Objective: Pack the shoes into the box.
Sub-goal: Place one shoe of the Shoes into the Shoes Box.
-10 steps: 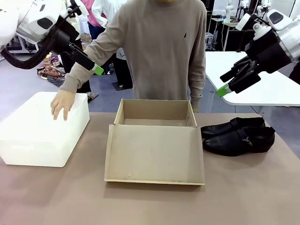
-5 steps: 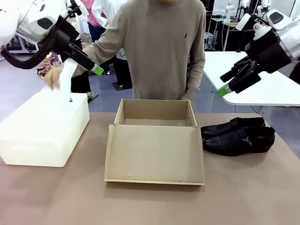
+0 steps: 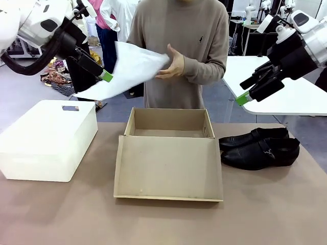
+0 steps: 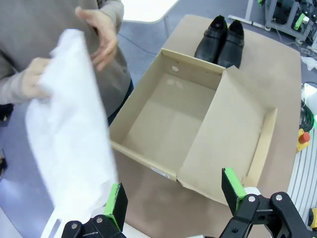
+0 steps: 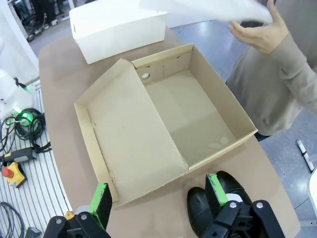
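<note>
The open tan box [image 3: 168,171] lies mid-table with its flap lid folded toward me and nothing inside; it is also in the left wrist view [image 4: 173,119] and the right wrist view [image 5: 190,116]. The black shoes [image 3: 259,148] sit side by side on the table just right of it [image 4: 221,40] [image 5: 198,210]. A person behind the box holds a sheet of white tissue paper [image 3: 130,69] in one hand, above the box's far left. My left gripper [image 3: 102,74] [image 4: 174,196] hangs open, high at the left. My right gripper [image 3: 246,91] [image 5: 159,196] hangs open above the shoes.
A white plastic bin [image 3: 48,140] with its lid on stands at the left of the brown table [image 3: 265,209]. A white table [image 3: 286,87] stands behind at the right. Cables and an emergency stop button [image 5: 12,171] lie beside the table.
The person's hand has left the white bin's lid with a sheet of white tissue paper, which now swings from one hand between the bin and the box. Neither arm has moved.
</note>
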Robot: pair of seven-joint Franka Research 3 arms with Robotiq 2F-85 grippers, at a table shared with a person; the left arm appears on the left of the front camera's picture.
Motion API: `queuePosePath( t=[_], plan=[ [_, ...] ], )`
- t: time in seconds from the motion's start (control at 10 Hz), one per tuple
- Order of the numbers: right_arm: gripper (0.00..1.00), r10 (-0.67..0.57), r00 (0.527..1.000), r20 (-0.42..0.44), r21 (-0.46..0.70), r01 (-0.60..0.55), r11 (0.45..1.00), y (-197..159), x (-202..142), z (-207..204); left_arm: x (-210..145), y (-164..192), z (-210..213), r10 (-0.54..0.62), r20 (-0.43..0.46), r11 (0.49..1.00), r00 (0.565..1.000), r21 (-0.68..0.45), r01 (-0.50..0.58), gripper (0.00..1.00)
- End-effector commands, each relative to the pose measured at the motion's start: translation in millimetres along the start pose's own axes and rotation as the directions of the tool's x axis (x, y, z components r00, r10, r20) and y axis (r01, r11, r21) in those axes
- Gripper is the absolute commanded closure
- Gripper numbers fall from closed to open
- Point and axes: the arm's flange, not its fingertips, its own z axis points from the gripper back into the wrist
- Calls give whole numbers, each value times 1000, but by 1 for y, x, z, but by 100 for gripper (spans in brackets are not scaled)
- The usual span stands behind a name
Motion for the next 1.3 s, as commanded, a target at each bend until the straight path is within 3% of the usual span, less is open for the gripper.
queuePosePath(
  t=[0.0, 0.4, 0.7, 1.0, 1.2],
  plan=[
    [0, 12, 1000, 20, 14, -12, 1000, -3, 0, -1, -2, 2, 1, -11, 16, 1000, 1000, -19, 11, 0],
    [0, -1, 1000, 0, -1, 1, 1000, 0, 0, 0, -2, 2, 1, -11, 16, 1000, 1000, -19, 11, 0],
    [0, 67, 991, -115, 30, -64, 997, -37, 2, 17, -2, 2, 1, -11, 16, 1000, 1000, -19, 11, 0],
    [0, 178, 944, -278, 78, -163, 984, -74, -4, 20, -2, 2, 1, -11, 16, 1000, 1000, -19, 11, 0],
    [0, 251, 908, -336, 97, -232, 968, -98, -12, 21, -2, 2, 1, -11, 16, 1000, 1000, -19, 11, 0]
  ],
)
